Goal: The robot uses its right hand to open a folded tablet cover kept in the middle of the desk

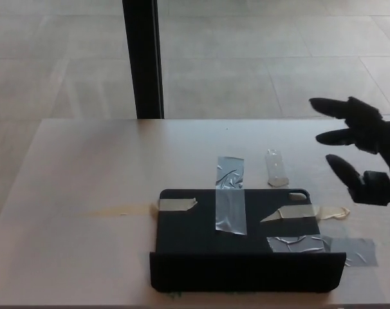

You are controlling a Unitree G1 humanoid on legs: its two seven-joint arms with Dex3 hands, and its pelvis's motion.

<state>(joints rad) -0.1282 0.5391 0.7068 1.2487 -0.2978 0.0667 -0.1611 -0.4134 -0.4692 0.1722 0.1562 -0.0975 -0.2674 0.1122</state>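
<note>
One black tablet cover (240,241) lies flat near the front edge of the pale desk (85,167), slightly right of the middle. Several strips hold it down: a grey tape strip (230,196) over its far edge, beige tape pieces (177,205) at the far corners, and crumpled grey tape (324,246) on its right side. A raised flap (246,271) runs along its near edge. The robot's right hand (362,148) hovers above the desk's right edge, fingers spread apart, holding nothing, well clear of the cover. The left hand is not in view. The cover looks light, thin and fairly stiff, with a matte surface that should not slip. The raised near flap seems the likeliest place to hook fingers under, though the tape may resist lifting.
</note>
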